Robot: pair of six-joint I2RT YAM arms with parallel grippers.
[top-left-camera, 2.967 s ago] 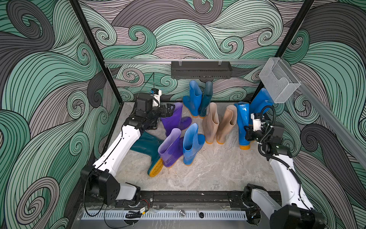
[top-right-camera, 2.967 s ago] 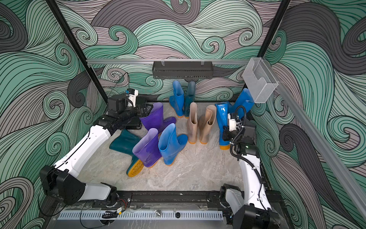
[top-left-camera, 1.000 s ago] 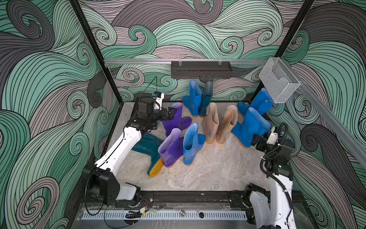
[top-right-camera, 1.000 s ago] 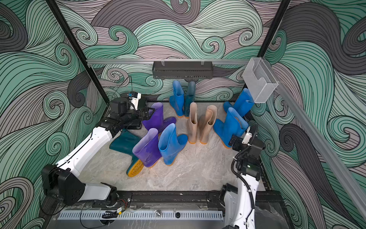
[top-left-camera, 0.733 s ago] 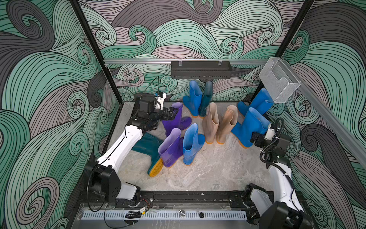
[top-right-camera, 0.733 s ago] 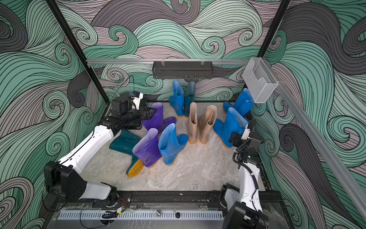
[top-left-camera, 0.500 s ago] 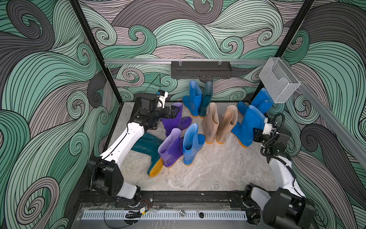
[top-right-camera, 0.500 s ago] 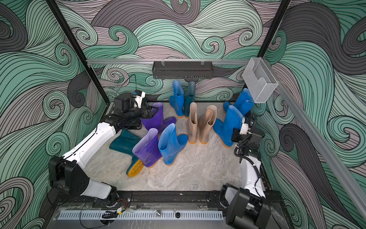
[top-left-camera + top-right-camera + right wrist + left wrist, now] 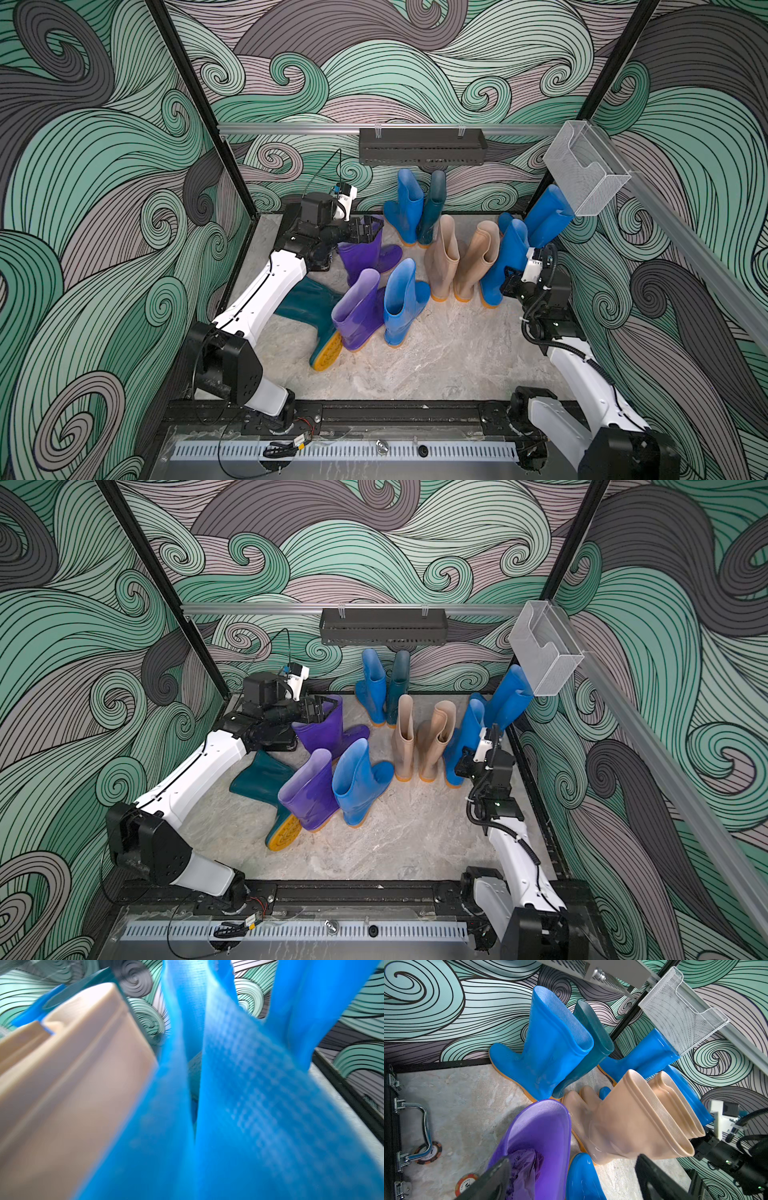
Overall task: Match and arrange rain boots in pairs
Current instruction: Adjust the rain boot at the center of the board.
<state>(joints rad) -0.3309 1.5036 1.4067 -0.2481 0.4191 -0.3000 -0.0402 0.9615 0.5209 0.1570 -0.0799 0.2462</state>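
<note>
Your left hand (image 9: pixel 366 230) hangs wide open at the mouth of the far purple boot (image 9: pixel 360 259), which stands near the back left of the bench (image 9: pixel 436 365). In the left wrist view one finger (image 9: pixel 492 1178) is over the boot's opening and the other is outside its rim. Your right hand (image 9: pixel 510 277) is clamped tight on the upper shaft of a bright blue boot (image 9: pixel 503 257), which stands upright on the right side, touching the beige pair (image 9: pixel 446 257).
</note>
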